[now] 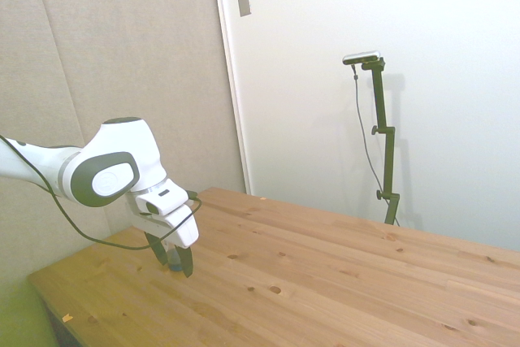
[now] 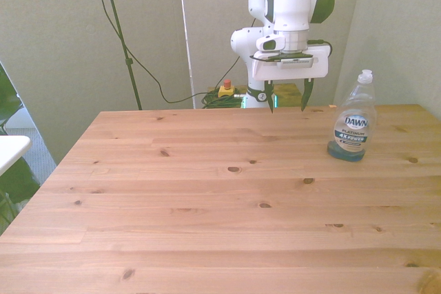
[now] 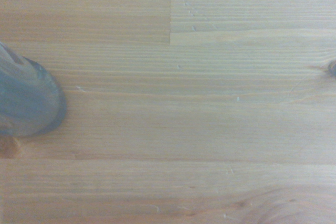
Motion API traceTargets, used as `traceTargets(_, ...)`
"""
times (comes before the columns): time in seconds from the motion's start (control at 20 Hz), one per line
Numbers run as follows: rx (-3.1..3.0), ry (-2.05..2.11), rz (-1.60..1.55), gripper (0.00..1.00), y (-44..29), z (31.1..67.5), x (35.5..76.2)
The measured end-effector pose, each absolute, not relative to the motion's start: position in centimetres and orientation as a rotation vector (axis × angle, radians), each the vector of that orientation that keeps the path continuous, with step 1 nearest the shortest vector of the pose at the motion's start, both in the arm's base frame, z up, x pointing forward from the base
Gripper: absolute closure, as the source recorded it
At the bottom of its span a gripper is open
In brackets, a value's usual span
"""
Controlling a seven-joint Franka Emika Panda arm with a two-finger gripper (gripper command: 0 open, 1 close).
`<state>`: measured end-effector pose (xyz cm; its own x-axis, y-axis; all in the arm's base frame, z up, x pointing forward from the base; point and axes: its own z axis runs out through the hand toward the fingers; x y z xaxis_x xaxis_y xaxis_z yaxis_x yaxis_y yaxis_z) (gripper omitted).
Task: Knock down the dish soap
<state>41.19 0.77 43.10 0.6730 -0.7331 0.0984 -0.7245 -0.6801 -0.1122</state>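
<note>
Dish soap point(image 2: 354, 123) upright on table point(image 2: 207, 204), dark blue liquid at base; fingers point(image 2: 269, 98) spread apart, empty, nearby.

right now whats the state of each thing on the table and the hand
dish soap: upright on the table near the front view's right edge, cap on, a little dark liquid at its base
hand: open, empty, fingers pointing down, apart from the bottle
table: bare wood apart from the bottle

Bare table point(image 2: 207, 191) beside dish soap point(image 2: 354, 120)
</note>
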Motion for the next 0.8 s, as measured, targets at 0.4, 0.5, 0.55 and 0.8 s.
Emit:
traceTargets(0.4,-2.852,1.187,-0.205,0.00,4.2,42.7,41.0)
traceTargets(0.5,-2.843,1.200,-0.221,0.00,5.5,43.0,40.6)
traceTargets(0.55,-2.830,1.221,-0.237,0.00,6.2,43.2,40.2)
traceTargets(0.8,-2.753,1.321,-0.335,0.00,10.2,44.0,38.0)
